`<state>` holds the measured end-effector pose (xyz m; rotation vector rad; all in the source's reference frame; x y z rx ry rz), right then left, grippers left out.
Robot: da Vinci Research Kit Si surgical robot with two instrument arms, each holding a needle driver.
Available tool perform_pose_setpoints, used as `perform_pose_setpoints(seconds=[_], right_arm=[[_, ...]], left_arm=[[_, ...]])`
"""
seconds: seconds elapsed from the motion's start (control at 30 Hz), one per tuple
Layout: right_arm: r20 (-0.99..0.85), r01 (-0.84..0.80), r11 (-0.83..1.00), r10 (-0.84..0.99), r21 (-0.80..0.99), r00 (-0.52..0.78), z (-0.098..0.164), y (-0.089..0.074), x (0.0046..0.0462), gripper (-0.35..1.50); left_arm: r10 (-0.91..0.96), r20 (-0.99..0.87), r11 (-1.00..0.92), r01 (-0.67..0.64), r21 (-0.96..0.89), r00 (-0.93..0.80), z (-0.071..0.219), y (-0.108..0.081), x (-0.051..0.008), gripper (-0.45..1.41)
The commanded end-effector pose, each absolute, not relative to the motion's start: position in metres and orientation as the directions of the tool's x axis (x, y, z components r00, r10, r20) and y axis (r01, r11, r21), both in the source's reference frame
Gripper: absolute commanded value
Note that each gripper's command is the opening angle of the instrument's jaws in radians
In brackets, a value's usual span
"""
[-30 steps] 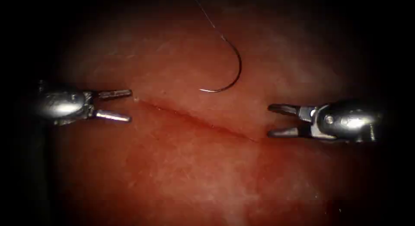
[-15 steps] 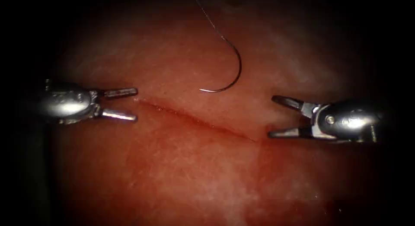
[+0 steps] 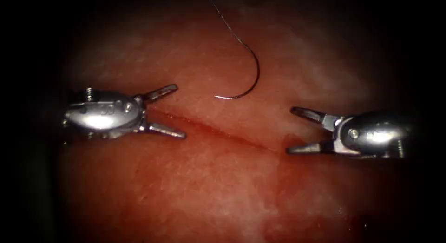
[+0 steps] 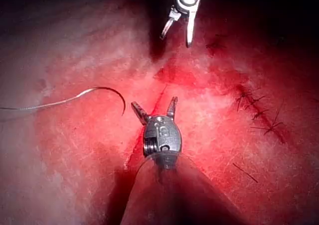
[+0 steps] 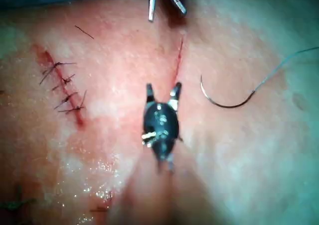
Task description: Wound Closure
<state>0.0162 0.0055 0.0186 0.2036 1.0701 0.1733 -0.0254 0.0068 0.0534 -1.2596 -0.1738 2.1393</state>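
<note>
While both tools hold nothing, the curved needle [image 3: 248,78] lies loose on the tissue [image 3: 209,187], not in it, beyond the cut [image 3: 218,130] toward the far edge, thread [image 3: 223,15] trailing off. Left tool [image 3: 180,110] jaws spread wide at the cut's left end. Right tool [image 3: 290,130] jaws also apart at the cut's right end, beside red fluid [image 3: 285,141].

The endoscope is looking down from above and in front at the cut [image 3: 213,127] in the tissue [image 3: 209,187]. Each wrist camera is looking along its own shaft from close behind its hand, facing the other arm. All three views are sharing the cut and the curved needle [image 3: 248,80] lying beside it.
</note>
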Motion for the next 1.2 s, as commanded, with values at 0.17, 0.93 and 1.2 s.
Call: perform_pose_setpoints(seconds=[0.17, 0.93, 1.2], right_arm=[[-0.826, -0.019, 0.96, 0.249, 0.278, 0.506, 0.019, 0.004, 0.0168, 0.64], [-0.747, -0.107, 0.95, 0.297, 0.292, 0.595, 0.022, 0.004, 0.0162, 0.64], [-0.742, -0.117, 0.949, 0.302, 0.293, 0.599, 0.022, 0.004, 0.016, 0.64]], left_arm=[[0.612, -0.691, -0.773, -0.475, -0.42, -0.384, 0.055, 0.008, -0.0282, 0.6], [0.607, -0.51, -0.795, -0.464, -0.39, -0.61, 0.062, 0.01, -0.0354, 0.42], [0.579, -0.437, -0.814, -0.465, -0.347, -0.688, 0.065, 0.009, -0.0351, 0.42]])
